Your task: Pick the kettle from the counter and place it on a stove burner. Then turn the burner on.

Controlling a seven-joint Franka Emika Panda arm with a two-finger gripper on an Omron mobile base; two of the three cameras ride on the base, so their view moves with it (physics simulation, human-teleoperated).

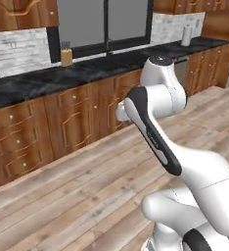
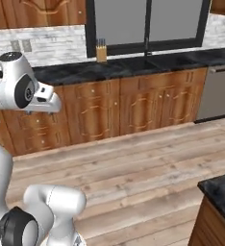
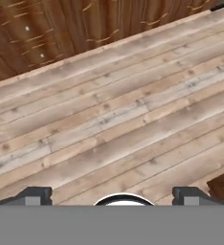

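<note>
I have the gripper (image 3: 112, 196) spread wide and holding nothing, its dark tips over bare plank floor (image 3: 109, 119). The floor (image 2: 148, 163) is open, pale grained wood running up to the reddish-brown cabinets (image 1: 62, 122). Above them runs the counter (image 1: 43, 81), glossy black and veined, carrying a knife block (image 1: 66, 55) and a white roll (image 1: 186, 35). I can't spot the kettle. A grey dishwasher (image 2: 218, 93) sits right.

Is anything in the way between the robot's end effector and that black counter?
Nothing visible does. The open end effector points down at the wooden floor, and only that floor lies between it and the cabinets under the counter.
</note>
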